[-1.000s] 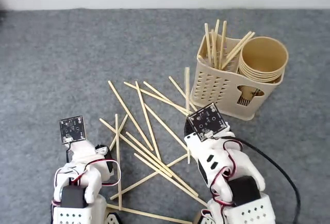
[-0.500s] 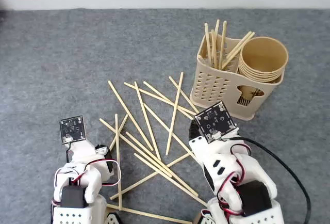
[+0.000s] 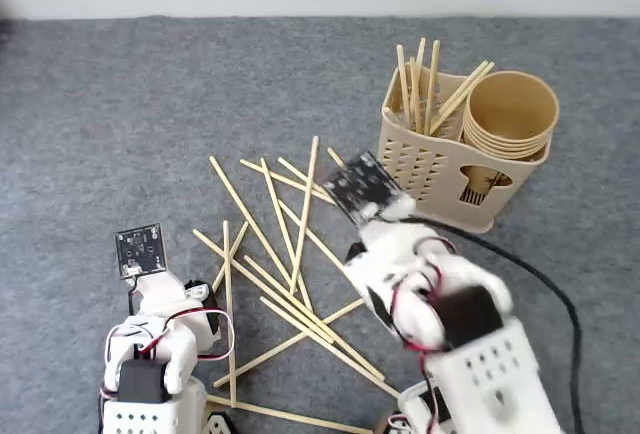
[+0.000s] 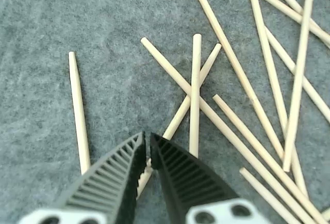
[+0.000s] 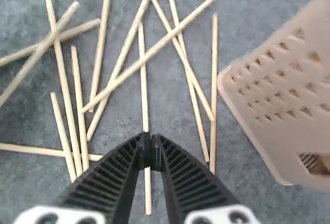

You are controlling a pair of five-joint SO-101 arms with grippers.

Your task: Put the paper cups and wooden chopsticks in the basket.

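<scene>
Now reaches forward and leftward with the right arm [image 3: 420,294] from the near edge of the tabletop [image 3: 150,104], wrist board brought close to the left front corner of the basket [image 3: 430,169]. Holds the right tool [image 5: 148,139] closed with nothing gripped, above a loose chopstick lying on the tabletop. That chopstick shows a short stub back beneath the tool and its long part ahead among the loose chopsticks [image 3: 265,254]. From above, that stick lies slanted, left of the basket and clear of it.

Sits folded low at the near left with the left arm [image 3: 150,349]. Hangs the left tool [image 4: 147,137] just over the grey surface, closed to a hairline slit with nothing gripped, above one loose stick lying on the tabletop.

Shows the paper cups [image 3: 510,109] stacked in the right part of the basket and the standing chopsticks [image 3: 420,79] fanned out of the left part.

Against a second ago: then sat drawn back on the right side, with the held chopstick pointing almost straight away, just beside the basket's left wall. Half a second ago, had tilted it, near end swung left. Since then has pushed forward, and the whole stick now lies further left, loose on the other chopsticks, away from the basket. Has not shifted the left arm or the other loose chopsticks.
</scene>
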